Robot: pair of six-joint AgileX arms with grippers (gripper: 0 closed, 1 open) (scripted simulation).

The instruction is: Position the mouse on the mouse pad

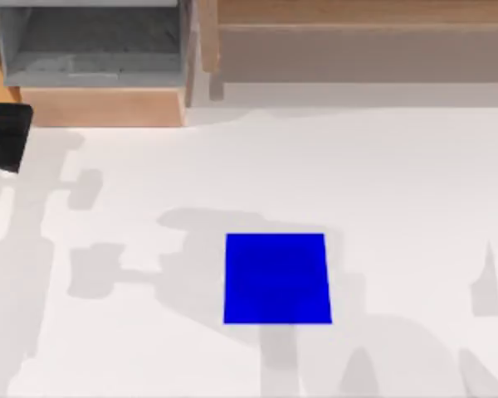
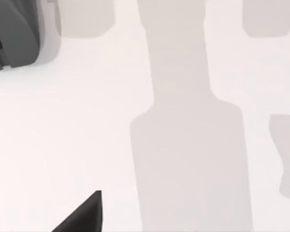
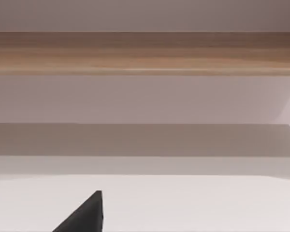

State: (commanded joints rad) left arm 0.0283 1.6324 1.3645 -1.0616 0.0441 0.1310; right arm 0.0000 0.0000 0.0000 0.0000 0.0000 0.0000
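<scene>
The mouse pad (image 1: 276, 279), a flat bright blue mat, is laid on the white table (image 1: 398, 182), a little toward the near edge from the table's middle, with nothing resting on it. Far to the pad's left and farther back, a black part of the left arm (image 1: 7, 137) is seen at the table's left edge. Beyond that, behind the pad, a grey open box (image 1: 91, 41) and a wooden ledge (image 1: 357, 33) are set along the back. Whether either gripper is open or holding anything cannot be told.
</scene>
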